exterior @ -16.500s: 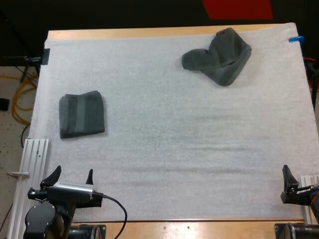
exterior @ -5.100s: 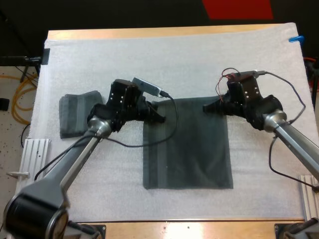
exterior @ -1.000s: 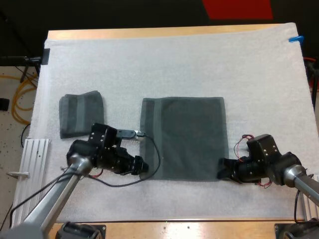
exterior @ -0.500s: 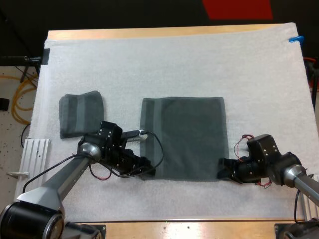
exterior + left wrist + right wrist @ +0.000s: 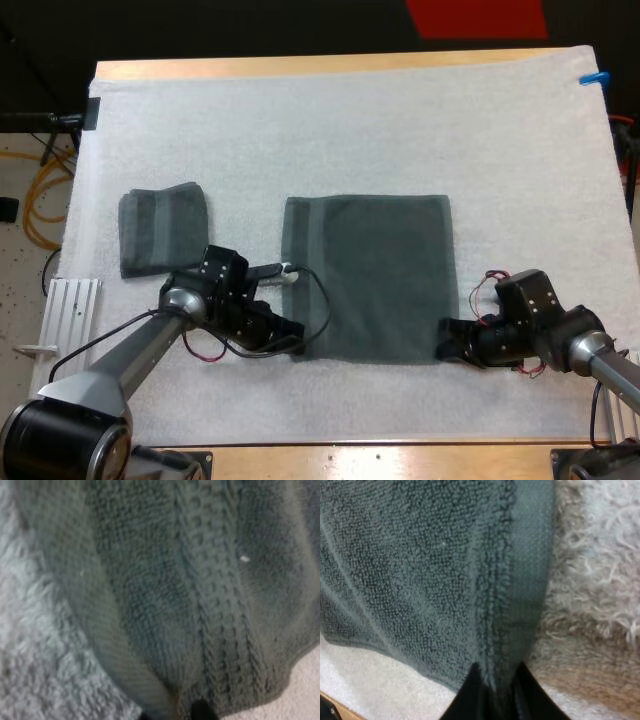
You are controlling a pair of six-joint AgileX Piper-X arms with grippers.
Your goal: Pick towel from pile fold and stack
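Observation:
A dark grey-green towel (image 5: 365,275) lies spread flat in the middle of the mat. My left gripper (image 5: 290,345) is at its near left corner. In the left wrist view the towel (image 5: 190,595) bunches between the left gripper's (image 5: 172,714) dark fingertips, shut on it. My right gripper (image 5: 447,350) is at the near right corner. Its fingers (image 5: 475,690) pinch the hem of the towel (image 5: 420,570), and the right gripper (image 5: 497,692) is shut on it. A folded towel (image 5: 163,228) sits at the mat's left side.
The white mat (image 5: 350,130) covers nearly the whole table. A metal rail (image 5: 70,300) runs along the near left edge. The wooden front edge (image 5: 400,458) lies close behind both arms.
My left gripper slid in to the towel's near left corner and closed on it, gathering the cloth a little. The right gripper came down to the near right corner and closed on it.

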